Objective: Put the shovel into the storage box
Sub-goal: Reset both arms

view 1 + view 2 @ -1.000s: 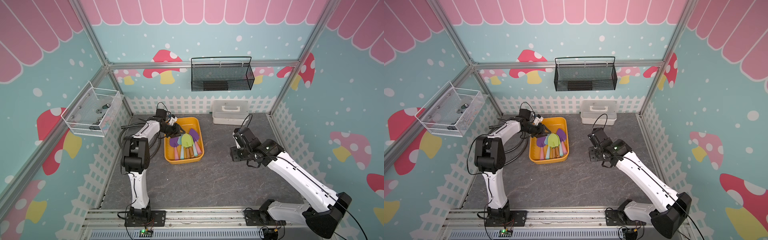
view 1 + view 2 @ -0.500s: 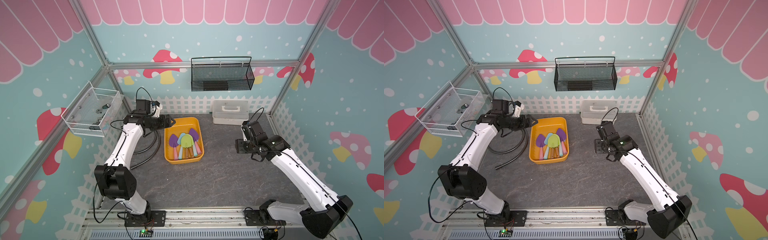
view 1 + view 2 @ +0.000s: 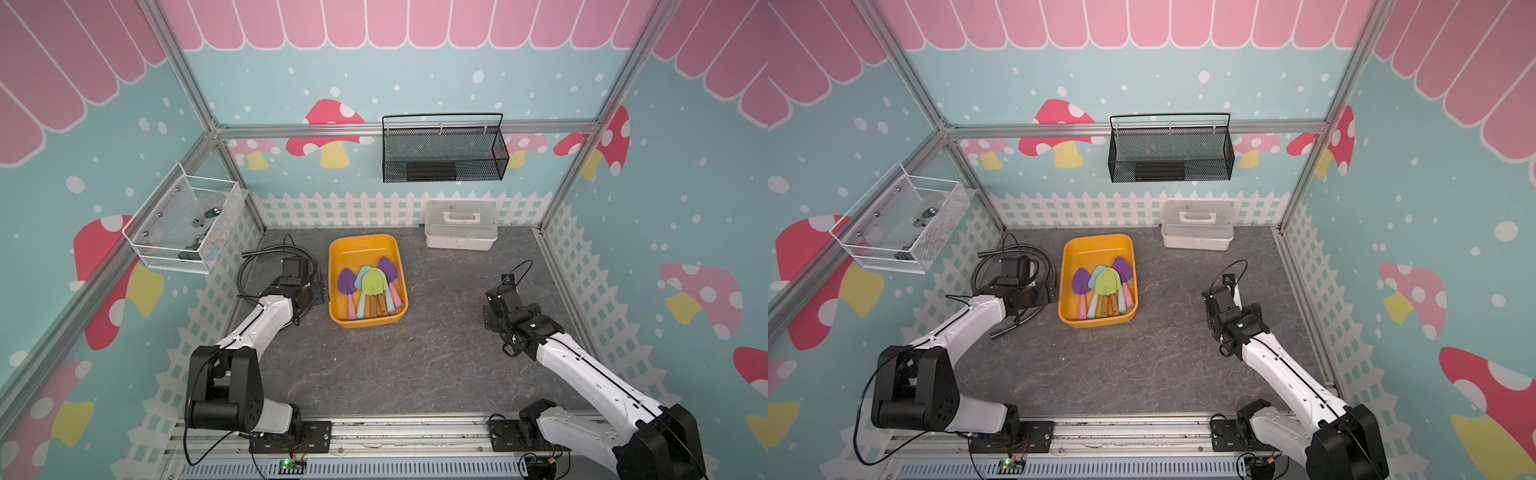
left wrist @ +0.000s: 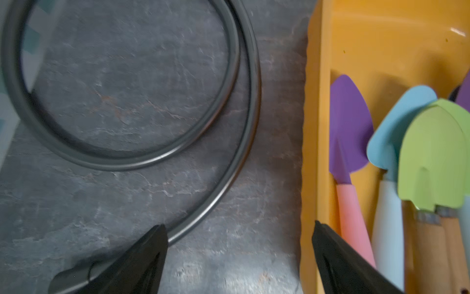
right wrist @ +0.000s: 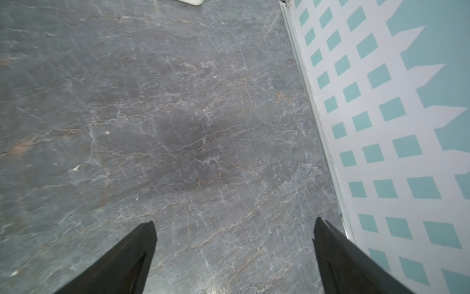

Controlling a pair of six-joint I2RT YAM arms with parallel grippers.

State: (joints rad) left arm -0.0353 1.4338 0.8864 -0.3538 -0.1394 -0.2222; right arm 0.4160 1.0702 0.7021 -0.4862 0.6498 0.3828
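The storage box [image 3: 360, 250] [image 3: 1096, 249] is a yellow-orange tray at the middle back of the floor. Several toy shovels lie in it side by side, handles toward the front: a green shovel [image 3: 374, 282] [image 3: 1108, 283] [image 4: 432, 152] on top, blue and purple ones beside it. My left gripper [image 3: 318, 291] [image 3: 1044, 293] [image 4: 239, 229] hangs open and empty just left of the box [image 4: 318, 127], over the coiled black hose. My right gripper [image 3: 492, 311] [image 3: 1210, 309] [image 5: 234, 226] is open and empty over the floor near the right wall.
A coiled black hose [image 3: 266, 257] [image 4: 127, 157] lies on the floor under the left gripper. A white lidded case [image 3: 460, 224] stands at the back. A black mesh basket [image 3: 444, 153] hangs on the back wall, a white wire basket [image 3: 187, 224] on the left wall. The fence-patterned wall [image 5: 381, 127] is close to the right gripper.
My left gripper drew away from the box's back left edge to its left side and opened. My right gripper shifted toward the right wall and opened.
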